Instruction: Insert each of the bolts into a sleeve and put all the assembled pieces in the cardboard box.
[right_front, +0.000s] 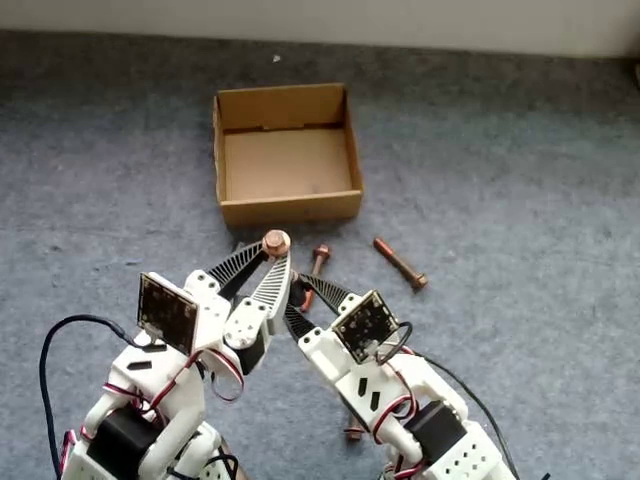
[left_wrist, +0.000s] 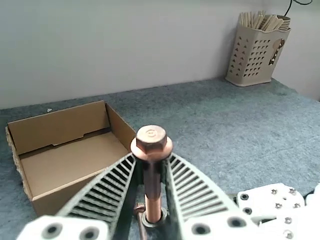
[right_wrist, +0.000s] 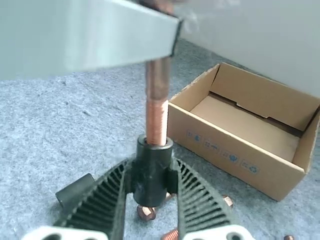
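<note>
**Left gripper.** The left gripper (right_front: 270, 255) was clenched on a copper-coloured bolt (right_front: 277, 242). The bolt stood upright, with its shank running down the gap between the two ribbed jaws. Its flanged hex head sat just above the jaw tips. In the left wrist view, the jaws pressed against the shank from both sides, directly below the head.

**Right gripper.** The right gripper (right_wrist: 152, 172) was clamped on a black sleeve (right_wrist: 152, 165). The sleeve was upright and was gripped on its side walls by both jaws, with its open end facing up. The right gripper sat below the left gripper, and the two sets of jaw tips nearly met.

**Bolt and sleeve.** The threaded lower end of the bolt entered the top opening of the sleeve. The smooth upper shank remained exposed above the rim. How far the thread reached inside could not be determined.

**Cardboard box.** The cardboard box (right_front: 285, 155) stood open on the grey table (right_front: 520, 180), just beyond the grippers.

**Loose parts.**
- One loose bolt (right_front: 318, 262) lay close beside the jaws, in front of the box.
- A second loose bolt (right_front: 400, 263) lay farther out on the right arm's side.
- A spare sleeve (right_wrist: 75, 192) lay on its side on the table near the right gripper.
</note>
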